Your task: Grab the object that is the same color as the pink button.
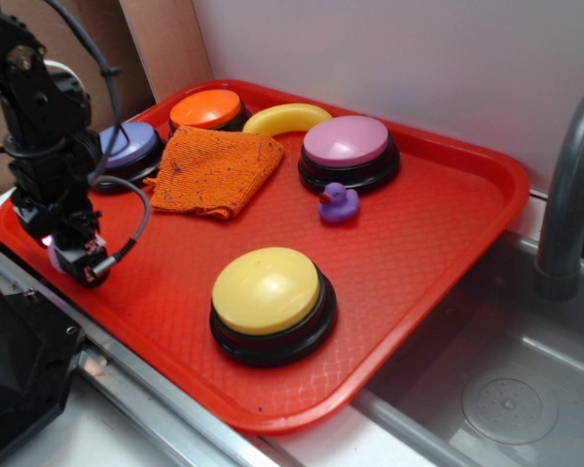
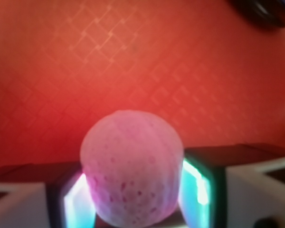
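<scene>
pink ball [image 2: 131, 168] sat pinched between end effector [image 2: 133, 190] fingers [image 2: 76, 199] at near-left edge of red tray [image 1: 419, 253], well apart from pink button [image 1: 347, 143] — looked light, round, dimpled, likely slippery; grip across widest part seemed safest.

so there's a red plastic tray [image 1: 438, 243] next to a sink, and sitting on it: yellow button [image 1: 271, 302] up front, pink button [image 1: 348, 151] and purple duck [image 1: 338, 203] mid-right, orange cloth [image 1: 214, 170], banana [image 1: 286, 118], orange button [image 1: 208, 109] and lavender button [image 1: 131, 148] upper left
</scene>
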{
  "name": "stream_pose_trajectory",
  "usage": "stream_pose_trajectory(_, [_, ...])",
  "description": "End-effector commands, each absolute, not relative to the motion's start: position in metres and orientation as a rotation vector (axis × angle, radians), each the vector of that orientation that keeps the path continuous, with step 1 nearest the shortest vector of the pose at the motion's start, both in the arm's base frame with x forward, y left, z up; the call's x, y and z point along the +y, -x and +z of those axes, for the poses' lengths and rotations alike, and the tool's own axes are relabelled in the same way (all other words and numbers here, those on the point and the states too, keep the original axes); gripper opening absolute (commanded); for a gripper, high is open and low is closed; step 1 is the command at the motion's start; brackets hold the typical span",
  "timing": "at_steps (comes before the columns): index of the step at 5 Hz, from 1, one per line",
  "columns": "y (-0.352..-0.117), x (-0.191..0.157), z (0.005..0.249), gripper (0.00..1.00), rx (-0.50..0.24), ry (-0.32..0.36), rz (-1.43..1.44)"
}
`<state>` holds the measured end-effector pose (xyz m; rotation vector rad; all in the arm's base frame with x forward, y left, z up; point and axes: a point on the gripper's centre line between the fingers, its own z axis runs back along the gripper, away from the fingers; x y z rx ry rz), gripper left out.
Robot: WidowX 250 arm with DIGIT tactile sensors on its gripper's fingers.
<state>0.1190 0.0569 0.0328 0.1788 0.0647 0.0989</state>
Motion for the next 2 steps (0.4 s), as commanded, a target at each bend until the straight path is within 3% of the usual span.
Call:
stream_pose_trajectory(1, [-0.158, 0.029, 0.13, 0.0, -0.027, -0.106, 0.228])
stream_pose_trajectory(2, [-0.18, 0.012, 0.181, 0.0, -0.094, -0.006, 0.198])
